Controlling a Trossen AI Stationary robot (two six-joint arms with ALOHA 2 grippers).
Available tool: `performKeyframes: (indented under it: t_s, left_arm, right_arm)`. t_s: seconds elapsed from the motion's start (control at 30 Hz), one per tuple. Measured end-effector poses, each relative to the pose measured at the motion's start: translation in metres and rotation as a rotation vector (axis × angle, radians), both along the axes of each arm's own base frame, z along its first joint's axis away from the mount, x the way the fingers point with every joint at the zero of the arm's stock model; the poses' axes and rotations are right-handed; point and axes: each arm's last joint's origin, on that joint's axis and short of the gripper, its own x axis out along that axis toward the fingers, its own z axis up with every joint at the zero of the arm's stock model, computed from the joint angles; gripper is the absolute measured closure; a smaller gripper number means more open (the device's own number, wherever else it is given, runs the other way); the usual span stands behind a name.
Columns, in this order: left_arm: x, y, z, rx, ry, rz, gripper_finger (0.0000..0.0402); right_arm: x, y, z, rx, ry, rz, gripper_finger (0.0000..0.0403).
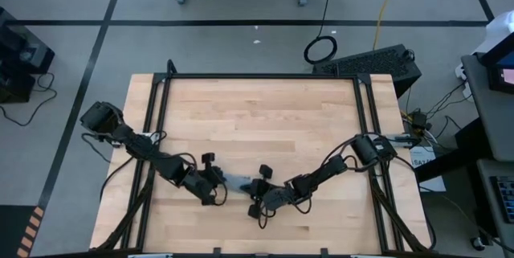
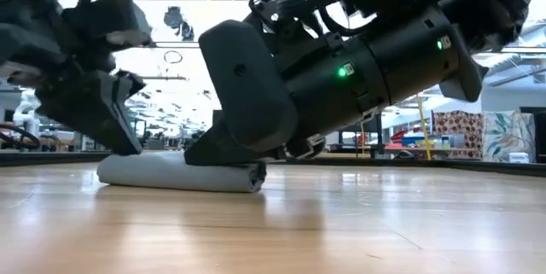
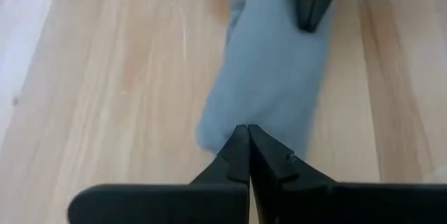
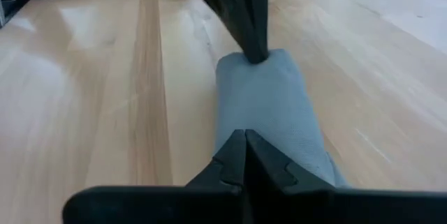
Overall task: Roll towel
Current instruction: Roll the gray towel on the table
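The grey-blue towel (image 1: pixel 237 182) lies as a short, thick roll on the wooden table (image 1: pixel 265 121), near the front edge. Its underside rests on the wood (image 2: pixel 171 174). My left gripper (image 1: pixel 220 184) is shut at the roll's left end. My right gripper (image 1: pixel 251 188) is shut at the roll's right end. The two grippers point at each other along the roll. In the low view the roll's right end shows below my right gripper. My left gripper presses its shut fingertips (image 4: pixel 257 51) on the top of the roll's left end (image 3: pixel 244 116), slanting down from the table's left. The cloth dents a little under the tips. The roll stays on the table. My right gripper sets its shut fingertips (image 3: pixel 310 20) on the top of the roll's right end (image 4: pixel 260 123), slanting down from the table's right, along the roll. The roll lies flat on the wood beneath it.
A black frame (image 1: pixel 265 75) borders the table's far edge and both sides. Bare wood lies behind the towel, toward the far edge. Beyond the table are a dark case (image 1: pixel 377 61) and cables on the floor.
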Motion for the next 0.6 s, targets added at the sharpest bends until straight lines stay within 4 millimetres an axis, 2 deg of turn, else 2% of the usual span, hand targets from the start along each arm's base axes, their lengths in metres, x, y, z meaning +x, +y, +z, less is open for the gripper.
performKeyframes:
  t_s: [0.13, 0.4, 0.5, 0.6]
  left_arm:
    - [-0.006, 0.003, -0.011, -0.056, -0.057, 0.015, 0.04]
    - [-0.006, 0.002, -0.012, -0.074, -0.07, 0.001, 0.04]
    - [-0.006, 0.002, -0.012, -0.072, -0.069, -0.003, 0.04]
    - [-0.006, 0.002, -0.011, -0.069, -0.07, -0.008, 0.04]
  right_arm:
    - [-0.001, 0.0, 0.011, -0.023, -0.006, 0.02, 0.0403]
    - [0.0, 0.002, 0.046, -0.117, -0.06, 0.113, 0.0403]
    - [0.002, -0.005, 0.045, -0.138, -0.044, 0.129, 0.0403]
    - [0.002, -0.019, 0.029, -0.122, -0.011, 0.115, 0.0403]
